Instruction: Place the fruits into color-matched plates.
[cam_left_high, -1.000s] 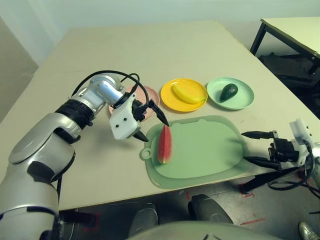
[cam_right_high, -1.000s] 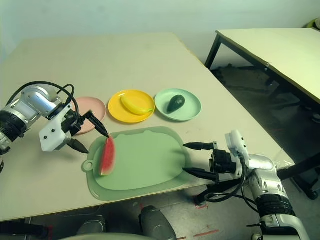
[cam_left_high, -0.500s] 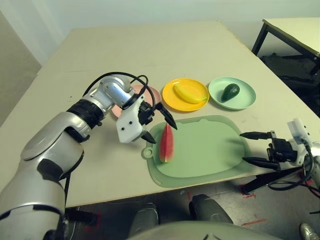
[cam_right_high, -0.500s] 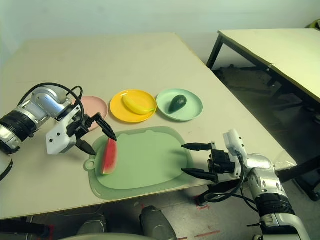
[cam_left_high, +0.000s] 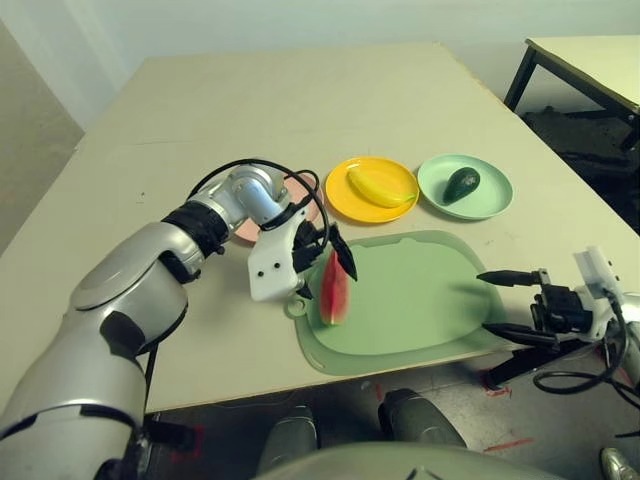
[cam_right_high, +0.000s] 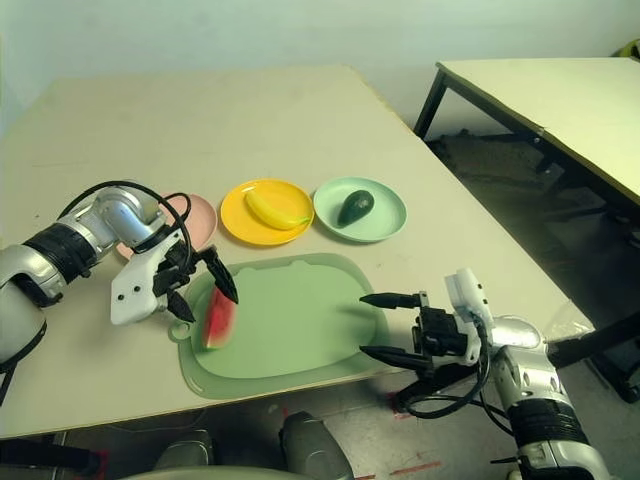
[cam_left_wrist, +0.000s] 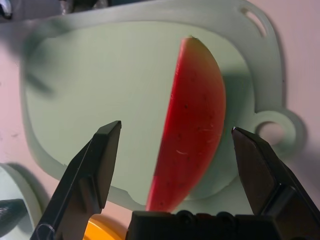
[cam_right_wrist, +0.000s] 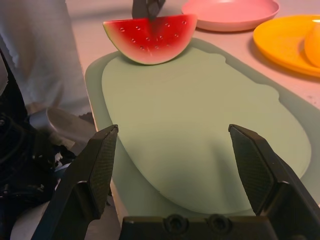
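Red watermelon wedge w/ green rind stands on edge at left end of pale green mat (ring-tab side); left gripper spread wide, straddling it, not touching.

Two arms are being shown in brushed silver, each forearm shell being rounded and smooth. A ribbed black band is being worn around the left arm just behind the wrist, and black cables are being looped in an arc from that wrist over to the white block behind the left gripper. Each gripper is being made up of two black, pointed fingers on a black base. The right gripper is being backed by a black body and a white housing, with black cables being trailed below the right arm.
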